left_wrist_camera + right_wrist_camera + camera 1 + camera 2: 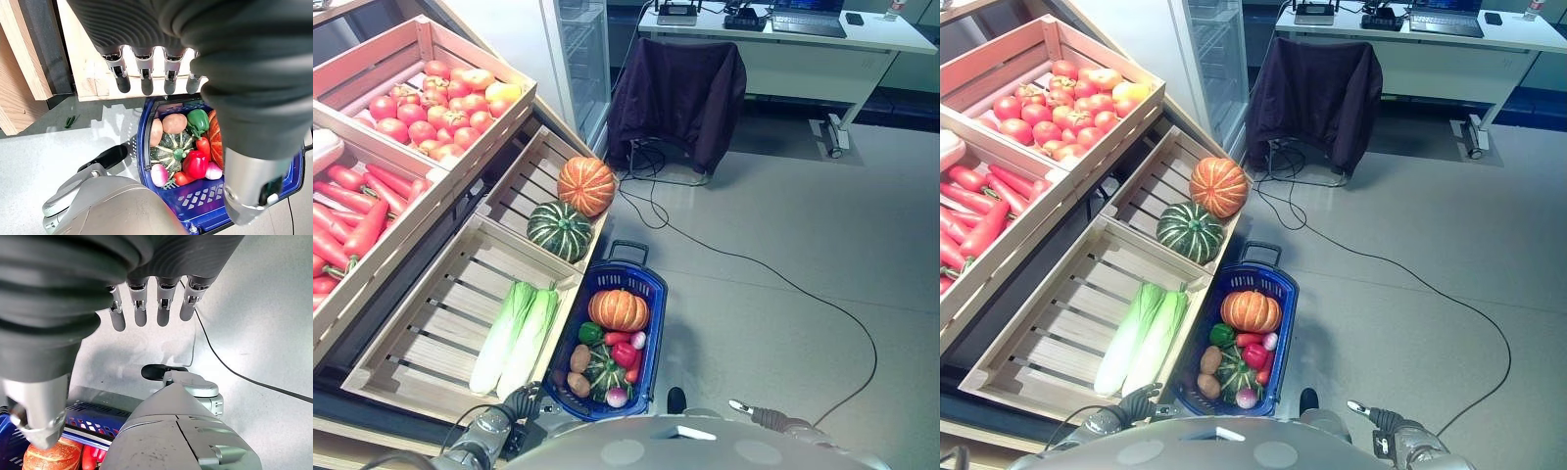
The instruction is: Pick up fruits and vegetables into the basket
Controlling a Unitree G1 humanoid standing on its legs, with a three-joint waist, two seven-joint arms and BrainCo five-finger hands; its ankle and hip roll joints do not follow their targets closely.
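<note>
The blue basket stands on the floor beside the lower wooden crate and holds an orange pumpkin, a small green squash, a red pepper, a green pepper, potatoes and radishes. Two cabbages lie in that crate, while a green pumpkin and another orange pumpkin sit in the crate behind it. The left hand hangs over the basket's near end and the right hand over bare floor, both with fingers straight and spread, holding nothing.
</note>
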